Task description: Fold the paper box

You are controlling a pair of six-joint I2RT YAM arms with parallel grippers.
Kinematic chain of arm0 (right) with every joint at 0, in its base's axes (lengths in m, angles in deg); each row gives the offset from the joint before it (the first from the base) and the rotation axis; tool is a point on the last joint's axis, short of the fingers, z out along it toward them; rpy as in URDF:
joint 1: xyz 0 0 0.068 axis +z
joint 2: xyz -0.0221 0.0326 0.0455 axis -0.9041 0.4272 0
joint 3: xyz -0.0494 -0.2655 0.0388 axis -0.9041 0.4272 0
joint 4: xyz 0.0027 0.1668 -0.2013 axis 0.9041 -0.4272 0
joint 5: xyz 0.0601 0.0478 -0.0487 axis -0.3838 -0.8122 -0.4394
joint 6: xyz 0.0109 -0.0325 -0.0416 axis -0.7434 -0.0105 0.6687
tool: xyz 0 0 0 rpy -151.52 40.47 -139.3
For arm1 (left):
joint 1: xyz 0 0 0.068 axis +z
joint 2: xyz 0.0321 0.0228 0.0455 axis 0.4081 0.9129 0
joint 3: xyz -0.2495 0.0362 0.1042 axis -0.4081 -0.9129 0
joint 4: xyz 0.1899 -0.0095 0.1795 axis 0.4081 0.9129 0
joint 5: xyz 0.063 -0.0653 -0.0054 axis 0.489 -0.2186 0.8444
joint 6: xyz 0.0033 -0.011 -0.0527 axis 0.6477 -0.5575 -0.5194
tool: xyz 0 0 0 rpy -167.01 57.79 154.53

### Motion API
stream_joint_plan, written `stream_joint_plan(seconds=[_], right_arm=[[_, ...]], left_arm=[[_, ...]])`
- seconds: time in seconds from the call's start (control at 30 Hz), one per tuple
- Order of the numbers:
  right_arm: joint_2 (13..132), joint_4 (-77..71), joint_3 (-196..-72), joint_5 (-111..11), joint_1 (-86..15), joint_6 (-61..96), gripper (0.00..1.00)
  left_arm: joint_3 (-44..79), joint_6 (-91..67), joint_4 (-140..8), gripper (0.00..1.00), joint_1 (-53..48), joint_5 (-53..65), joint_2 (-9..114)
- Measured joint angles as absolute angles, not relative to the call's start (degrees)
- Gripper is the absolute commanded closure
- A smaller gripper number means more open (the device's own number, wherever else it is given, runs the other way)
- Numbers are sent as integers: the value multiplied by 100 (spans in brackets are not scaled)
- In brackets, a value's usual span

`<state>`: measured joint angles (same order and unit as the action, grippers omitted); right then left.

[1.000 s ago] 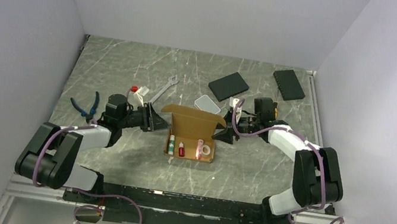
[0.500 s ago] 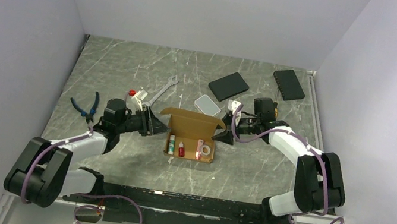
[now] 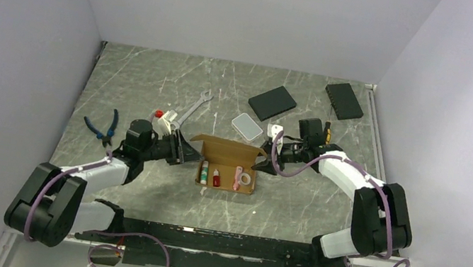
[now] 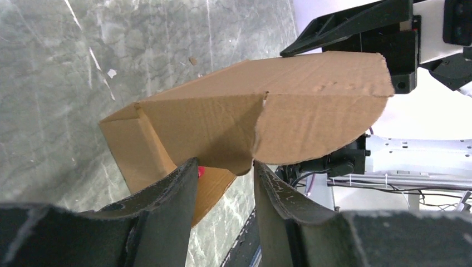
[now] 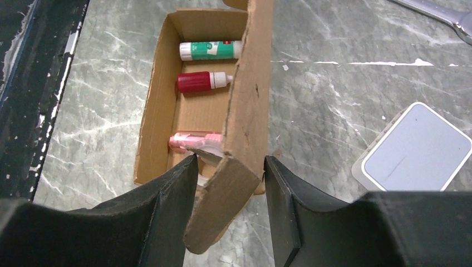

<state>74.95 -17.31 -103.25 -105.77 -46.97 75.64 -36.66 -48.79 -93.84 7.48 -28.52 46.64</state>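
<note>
The paper box (image 3: 230, 153) is a brown cardboard mailer in the middle of the table, its lid raised behind the tray. Inside lie a green-and-white tube (image 5: 210, 50), a red bottle (image 5: 200, 82) and a pink item (image 5: 188, 140). My left gripper (image 3: 185, 152) is at the box's left end. In the left wrist view its jaws (image 4: 222, 169) stand part open with the lower corner of the lid's side flap (image 4: 289, 105) between them. My right gripper (image 3: 262, 160) is at the right end, part open (image 5: 231, 164) around the bent right flap (image 5: 222, 200), with a gap on one side.
Two black slabs (image 3: 272, 102) (image 3: 343, 100) lie at the back right. A small white case (image 3: 247, 125) sits just behind the box. A wrench (image 3: 193, 109) and blue-handled pliers (image 3: 104, 126) lie to the left.
The lid has tipped slightly forward. Both grippers have moved only slightly with its side flaps. Their openings look unchanged.
</note>
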Motion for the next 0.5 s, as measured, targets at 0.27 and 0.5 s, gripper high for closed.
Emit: stream_joint_plan(seconds=[0.27,0.5], right_arm=[[7475,-1868,-10325,-10478,-4640,7739,50],[7427,-2072,-10325,-10339,-4566,7997,50]], left_arm=[[-3666,-4976,-9268,54,517,-2845,4522],[-3714,-4973,-9071,54,449,-2793,4585]])
